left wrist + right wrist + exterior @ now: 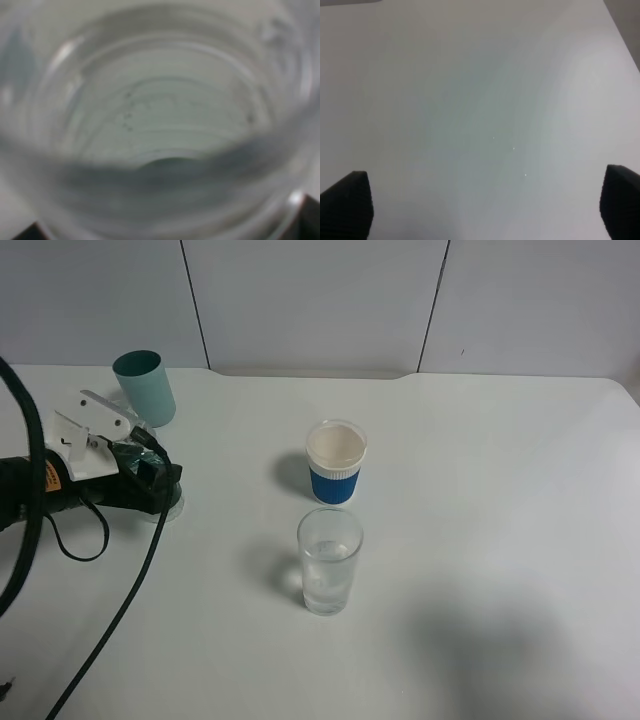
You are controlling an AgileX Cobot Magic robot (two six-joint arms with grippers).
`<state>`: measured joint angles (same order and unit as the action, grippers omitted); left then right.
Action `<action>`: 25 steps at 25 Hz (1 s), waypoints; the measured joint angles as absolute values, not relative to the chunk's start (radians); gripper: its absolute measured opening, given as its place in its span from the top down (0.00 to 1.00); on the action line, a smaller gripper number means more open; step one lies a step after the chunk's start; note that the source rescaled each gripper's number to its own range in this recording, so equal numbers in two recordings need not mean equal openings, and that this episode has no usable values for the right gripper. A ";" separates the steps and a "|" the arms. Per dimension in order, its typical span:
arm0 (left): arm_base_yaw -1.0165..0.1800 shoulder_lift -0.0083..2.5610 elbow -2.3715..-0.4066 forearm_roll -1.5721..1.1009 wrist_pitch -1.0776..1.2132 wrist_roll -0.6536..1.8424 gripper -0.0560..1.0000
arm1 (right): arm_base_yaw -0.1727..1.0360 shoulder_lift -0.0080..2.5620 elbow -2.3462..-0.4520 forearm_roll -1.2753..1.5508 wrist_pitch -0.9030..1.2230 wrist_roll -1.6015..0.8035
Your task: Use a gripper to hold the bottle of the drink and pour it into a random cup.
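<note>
The left gripper point(140, 465), a bulky black device with a white plastic jaw piece, an orange label, a black strap loop and a black cable trailing toward the near edge, sits at the left side of the white counter point(480, 490) in the high view. Its jaws are closed around one small clear water bottle point(150, 468) with a dark green label, which is mostly hidden by the device; the bottle's base appears to rest on the counter, though contact cannot be confirmed. In the left wrist view the frame is filled by a blurred, clear ribbed plastic wall of the bottle point(160, 125), very close to the lens, so the grip itself is not legible there. Just behind the gripper stands one teal opaque tumbler point(146, 388), upright, near the back edge. Well apart, toward the middle of the counter, stands one white paper cup point(336, 462) with a blue sleeve, upright. Just in front of it, closer to the near edge and apart from it, stands one tall clear drinking glass point(329, 572), upright, with some clear liquid in it. That makes three drinking vessels and one bottle. The right gripper point(480, 202) shows only two dark fingertips, spread wide over bare counter and holding nothing.
</note>
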<state>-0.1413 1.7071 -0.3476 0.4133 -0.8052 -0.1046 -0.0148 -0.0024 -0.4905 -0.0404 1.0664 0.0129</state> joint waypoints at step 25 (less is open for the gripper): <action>-0.142 1.585 -0.231 0.300 -0.756 -0.196 0.00 | -0.015 -0.002 -0.491 -0.040 1.066 0.013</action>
<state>-0.1421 1.5846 -0.2314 0.2999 -0.7563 -0.1964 -0.0148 -0.0024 -0.4905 -0.0404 1.0664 0.0129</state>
